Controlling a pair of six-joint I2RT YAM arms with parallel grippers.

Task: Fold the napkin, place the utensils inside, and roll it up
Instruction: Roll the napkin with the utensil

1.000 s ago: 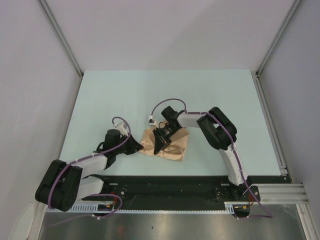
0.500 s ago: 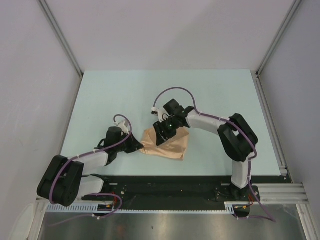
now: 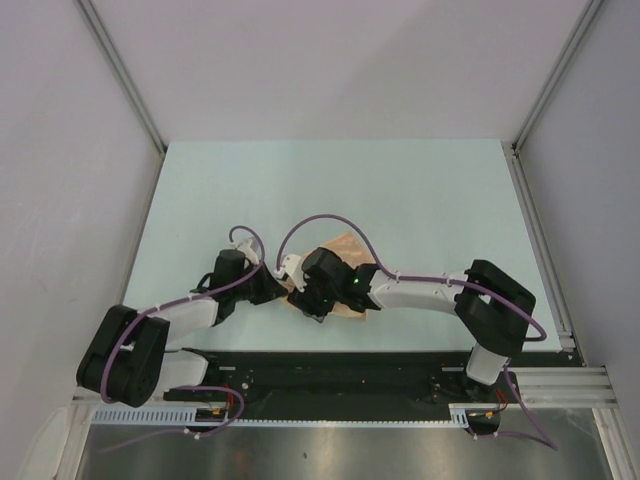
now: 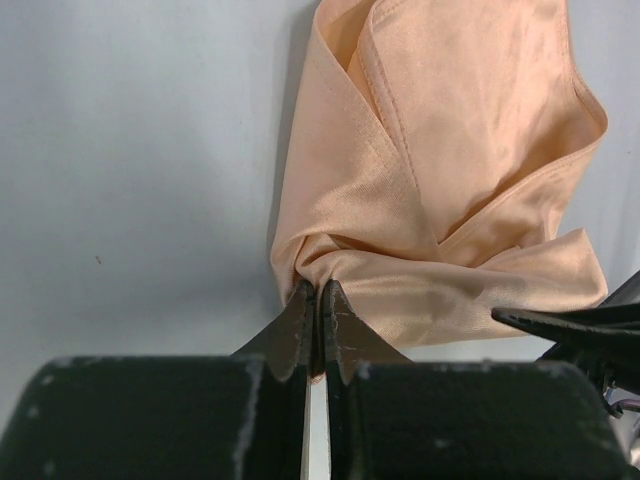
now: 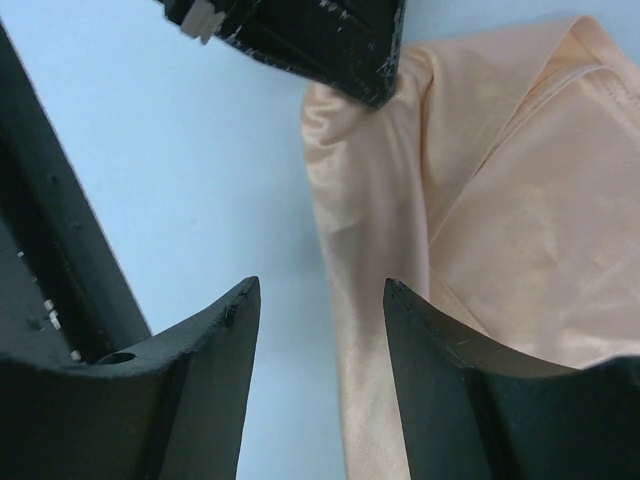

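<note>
The peach-orange napkin (image 3: 347,245) lies bunched and folded near the table's front edge, mostly covered by the right arm in the top view. It partly fills the left wrist view (image 4: 440,190) and the right wrist view (image 5: 500,220). My left gripper (image 4: 316,290) is shut on the napkin's near corner, at the cloth's left end (image 3: 283,292). My right gripper (image 5: 320,290) is open and empty, low over the napkin's edge, close to the left gripper (image 3: 312,302). No utensil is in view.
The pale blue table (image 3: 420,190) stretches back to the enclosure walls. A black rail (image 3: 330,362) runs along the front edge, just in front of the grippers. The right arm (image 3: 420,292) stretches low across the front of the table.
My right gripper has risen a little and turned, staying over the napkin beside the left gripper. The napkin's back corner has come into view. The left gripper has stayed in place, still holding the corner.
</note>
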